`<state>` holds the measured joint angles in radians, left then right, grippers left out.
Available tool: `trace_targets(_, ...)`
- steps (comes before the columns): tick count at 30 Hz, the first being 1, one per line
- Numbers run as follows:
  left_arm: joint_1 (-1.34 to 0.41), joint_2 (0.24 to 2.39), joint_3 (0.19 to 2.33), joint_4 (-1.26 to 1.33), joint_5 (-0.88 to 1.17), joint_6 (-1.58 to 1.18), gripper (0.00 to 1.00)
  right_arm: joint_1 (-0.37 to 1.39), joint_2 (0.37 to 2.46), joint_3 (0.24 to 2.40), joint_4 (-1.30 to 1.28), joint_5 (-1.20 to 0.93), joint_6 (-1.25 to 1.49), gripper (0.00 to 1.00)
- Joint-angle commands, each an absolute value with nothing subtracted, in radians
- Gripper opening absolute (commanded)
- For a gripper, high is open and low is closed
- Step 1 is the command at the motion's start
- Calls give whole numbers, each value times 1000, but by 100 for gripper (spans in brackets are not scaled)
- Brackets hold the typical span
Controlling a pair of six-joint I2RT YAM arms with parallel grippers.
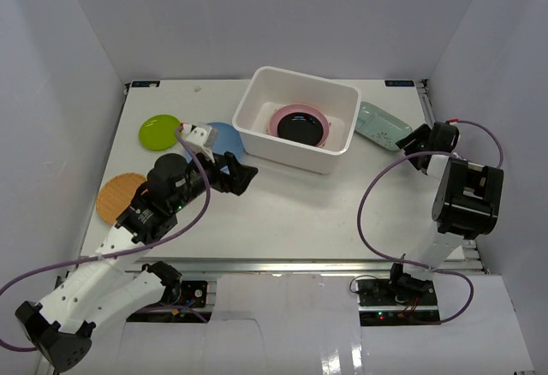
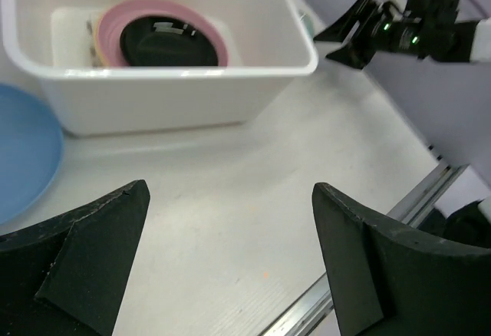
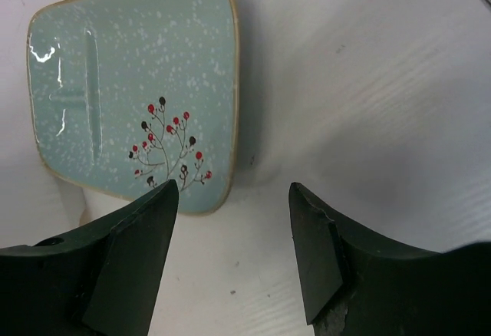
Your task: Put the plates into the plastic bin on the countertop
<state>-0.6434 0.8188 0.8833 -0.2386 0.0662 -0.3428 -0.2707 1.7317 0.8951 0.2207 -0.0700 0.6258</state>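
Facing the pale mint oblong dish (image 3: 138,83), which lies on the countertop (image 1: 300,212) just beside the plastic bin (image 1: 291,154), the right gripper (image 3: 230,198) holds its fingers (image 3: 123,259) apart and empty, so picking up this dish seems the step in hand. The left gripper (image 2: 230,198) hangs wide open near the blue plate (image 2: 23,152). Next the right fingers should close on the dish rim, though its lift off the countertop is hard to see.
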Motion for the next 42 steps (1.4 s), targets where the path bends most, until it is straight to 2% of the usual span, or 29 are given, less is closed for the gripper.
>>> trace_targets(1,-640,723,778,-336,15,-267,98,-275,1804,965,350,-169,673,66)
trace_targets(5,-640,690,713,-315,-92,-253,98,-276,1905,1005,383,-173,722,61)
trace_targets(10,-638,724,735,-311,-84,-245,98,-276,1993,1023,446,-181,807,49)
trace_targets(11,-638,724,729,-311,-87,-245,98,-276,2005,1023,455,-181,818,38)
trace_targets(13,-638,718,726,-311,-97,-245,98,-276,1999,996,489,-154,827,24)
trace_targets(14,-638,712,724,-311,-107,-245,98,-278,1978,982,520,-134,830,11)
trace_targets(15,-638,709,726,-310,-115,-245,98,-278,1961,953,534,-124,830,8)
trace_targets(17,-635,709,729,-310,-127,-245,98,-279,1913,922,570,-104,816,8)
trace_targets(22,-612,709,733,-319,-185,-259,98,-290,1614,816,630,-48,815,8)
trace_targets(25,-592,698,733,-321,-216,-275,98,-290,1339,737,647,-17,811,8)
trace_targets(29,-581,680,733,-322,-244,-284,98,-290,1139,748,614,-49,795,8)
trace_targets(32,-577,666,730,-324,-256,-287,98,-267,1085,820,575,-210,799,8)
trace_targets(34,-571,667,732,-322,-253,-293,98,-209,1100,877,514,-233,784,8)
trace_targets(38,-558,673,735,-327,-245,-299,98,99,1166,1018,413,-59,657,8)
trace_targets(42,-552,657,732,-334,-248,-304,98,242,1273,1139,405,46,657,8)
